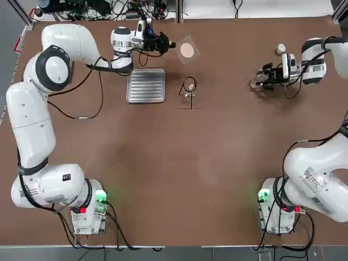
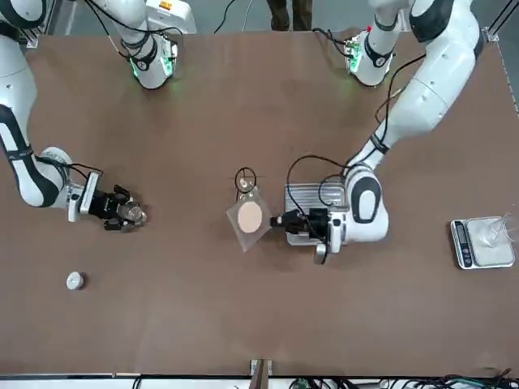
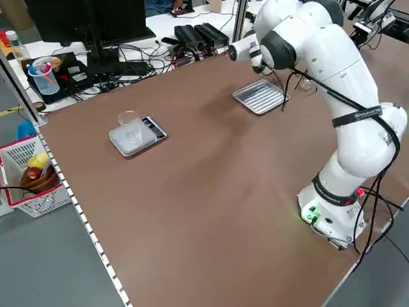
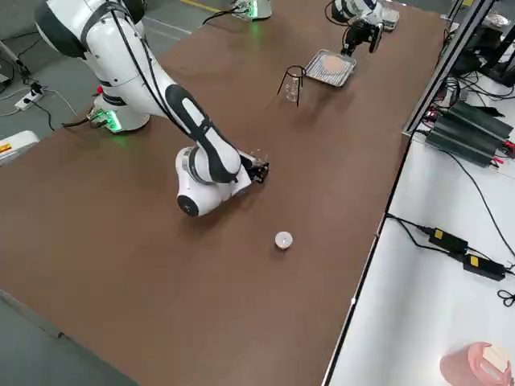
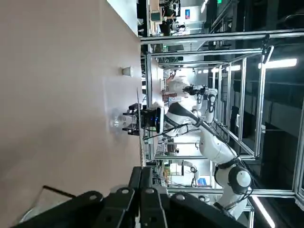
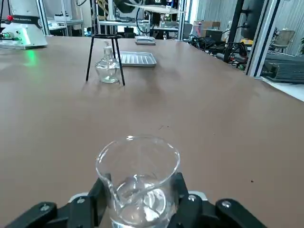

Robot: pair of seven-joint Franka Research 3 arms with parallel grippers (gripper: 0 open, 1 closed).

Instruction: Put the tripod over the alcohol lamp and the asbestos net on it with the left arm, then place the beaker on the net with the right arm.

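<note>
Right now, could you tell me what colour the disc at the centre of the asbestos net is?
Tan-pink; the asbestos net shows it best in the top view.

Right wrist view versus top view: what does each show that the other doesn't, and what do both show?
Only the right wrist view shows the right gripper shut on the beaker from close range. Only the top view shows the left gripper holding the asbestos net by its edge, beyond the tripod, plus a small white cap. Both show the tripod standing over the alcohol lamp, with the ribbed tray nearby.
</note>
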